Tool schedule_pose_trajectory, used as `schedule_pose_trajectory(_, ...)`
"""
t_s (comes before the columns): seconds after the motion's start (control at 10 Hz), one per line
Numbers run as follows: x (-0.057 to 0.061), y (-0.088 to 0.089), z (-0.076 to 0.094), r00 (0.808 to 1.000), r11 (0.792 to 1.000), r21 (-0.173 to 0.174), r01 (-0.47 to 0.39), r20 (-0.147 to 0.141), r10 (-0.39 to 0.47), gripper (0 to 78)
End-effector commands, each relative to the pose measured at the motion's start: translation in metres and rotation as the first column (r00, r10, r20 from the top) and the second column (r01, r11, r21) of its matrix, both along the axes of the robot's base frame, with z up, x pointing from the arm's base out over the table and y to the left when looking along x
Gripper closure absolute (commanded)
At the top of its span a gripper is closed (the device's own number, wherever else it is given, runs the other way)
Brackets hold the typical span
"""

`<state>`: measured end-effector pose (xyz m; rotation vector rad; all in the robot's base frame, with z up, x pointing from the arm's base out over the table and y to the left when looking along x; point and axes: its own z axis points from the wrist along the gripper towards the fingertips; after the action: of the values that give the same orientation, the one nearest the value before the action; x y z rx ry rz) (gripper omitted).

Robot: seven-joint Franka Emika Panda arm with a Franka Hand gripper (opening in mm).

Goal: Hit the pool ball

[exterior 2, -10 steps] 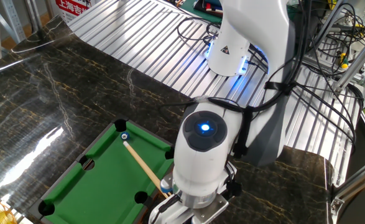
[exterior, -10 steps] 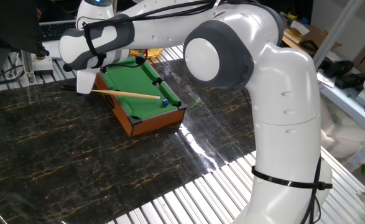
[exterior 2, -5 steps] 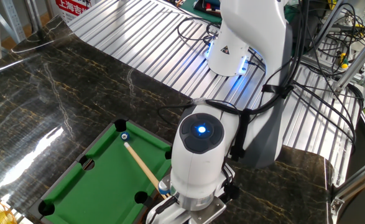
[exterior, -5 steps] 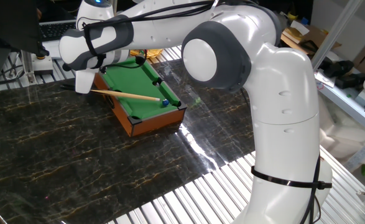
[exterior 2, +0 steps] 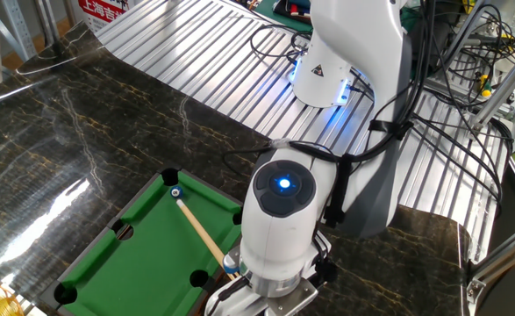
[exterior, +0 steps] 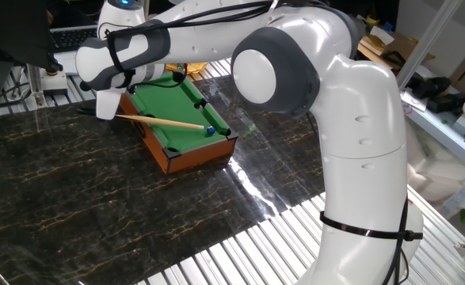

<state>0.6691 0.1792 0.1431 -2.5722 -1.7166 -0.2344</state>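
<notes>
My gripper [exterior: 108, 111] is clamping the butt of the cue stick [exterior: 162, 121], its tip pointing toward three o'clock in one fixed view. The pool ball [exterior: 210, 131] is sitting just beyond that tip, beside the pool table's [exterior: 186, 154] corner pocket.

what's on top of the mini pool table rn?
On the pool table: the cue stick, its tip beside the blue pool ball near a corner pocket. The arm covers the gripper and the cue's butt.
</notes>
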Motion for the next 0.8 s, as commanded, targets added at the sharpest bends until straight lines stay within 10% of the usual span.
schedule_pose_trajectory(0.1,0.0052,-0.0010,0.0040,0.999,0.999,-0.009,0.033,0.018,-0.033,76.4)
schedule_pose_trajectory(0.8,0.0066,-0.0085,0.0039,0.998,0.998,-0.025,0.064,0.015,-0.063,76.4)
